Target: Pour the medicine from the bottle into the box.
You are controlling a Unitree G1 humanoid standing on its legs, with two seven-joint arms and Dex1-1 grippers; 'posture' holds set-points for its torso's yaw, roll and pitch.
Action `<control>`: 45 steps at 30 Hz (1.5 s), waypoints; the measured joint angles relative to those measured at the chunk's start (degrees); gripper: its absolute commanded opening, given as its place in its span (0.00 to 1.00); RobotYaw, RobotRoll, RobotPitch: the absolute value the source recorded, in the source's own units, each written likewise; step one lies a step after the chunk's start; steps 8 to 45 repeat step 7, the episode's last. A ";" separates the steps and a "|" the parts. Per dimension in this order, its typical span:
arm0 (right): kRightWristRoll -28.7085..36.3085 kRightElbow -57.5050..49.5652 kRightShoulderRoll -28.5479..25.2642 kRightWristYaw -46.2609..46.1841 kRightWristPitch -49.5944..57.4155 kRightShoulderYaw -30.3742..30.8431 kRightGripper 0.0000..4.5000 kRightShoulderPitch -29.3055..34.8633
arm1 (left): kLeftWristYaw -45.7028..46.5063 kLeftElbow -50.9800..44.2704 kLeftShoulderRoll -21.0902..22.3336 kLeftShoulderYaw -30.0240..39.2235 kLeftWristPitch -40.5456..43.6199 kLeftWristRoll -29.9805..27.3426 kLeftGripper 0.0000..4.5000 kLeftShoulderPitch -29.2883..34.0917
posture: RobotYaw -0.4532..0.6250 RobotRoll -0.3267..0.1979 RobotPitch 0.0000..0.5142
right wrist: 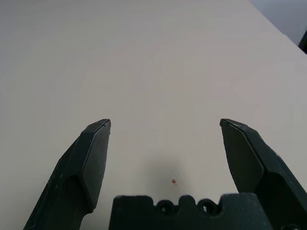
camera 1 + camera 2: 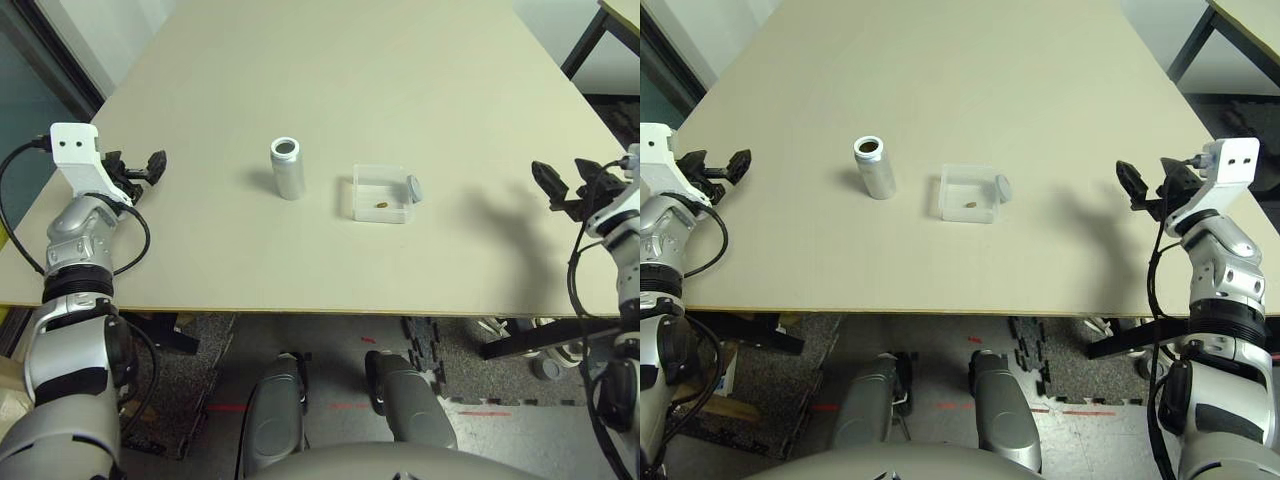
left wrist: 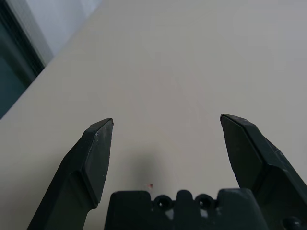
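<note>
The silver-grey bottle (image 2: 287, 168) stands upright near the middle of the table, its white-rimmed mouth uncapped. Just to its right lies the clear plastic box (image 2: 364, 190), and a tiny brownish-yellow pill, the medicine (image 2: 383, 205), rests on its floor. A grey round cap (image 2: 414, 187) leans at the box's right rim. My left gripper (image 2: 140, 168) hovers open and empty at the table's left edge, far from the bottle. Over the table's right edge my right gripper (image 2: 567, 185) is also open and empty. Both wrist views look between spread fingers (image 3: 96, 153) (image 1: 93, 153) at bare tabletop.
The tan table (image 2: 330, 70) stretches far behind the bottle and box, and its front edge runs close to me. Another table's corner (image 2: 620, 12) with a dark leg stands at the back right. Floor mats lie under the table.
</note>
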 measured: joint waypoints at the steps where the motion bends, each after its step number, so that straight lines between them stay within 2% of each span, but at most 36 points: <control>1: 0.01 0.14 0.00 -0.33 -0.39 -0.25 1.00 0.01 | 0.00 0.72 0.03 0.00 -0.33 0.12 1.00 -0.24 | 0.26 0.62 0.38; 7: 0.30 1.83 -0.03 -1.13 -1.52 -0.55 1.00 0.43 | 0.20 2.93 0.15 -0.01 -1.55 0.58 1.00 -1.96 | 0.26 0.62 0.38; 45: 0.30 1.83 -0.03 -1.13 -1.52 -0.55 1.00 0.43 | 0.20 2.93 0.15 -0.01 -1.55 0.58 1.00 -1.96 | 0.26 0.62 0.38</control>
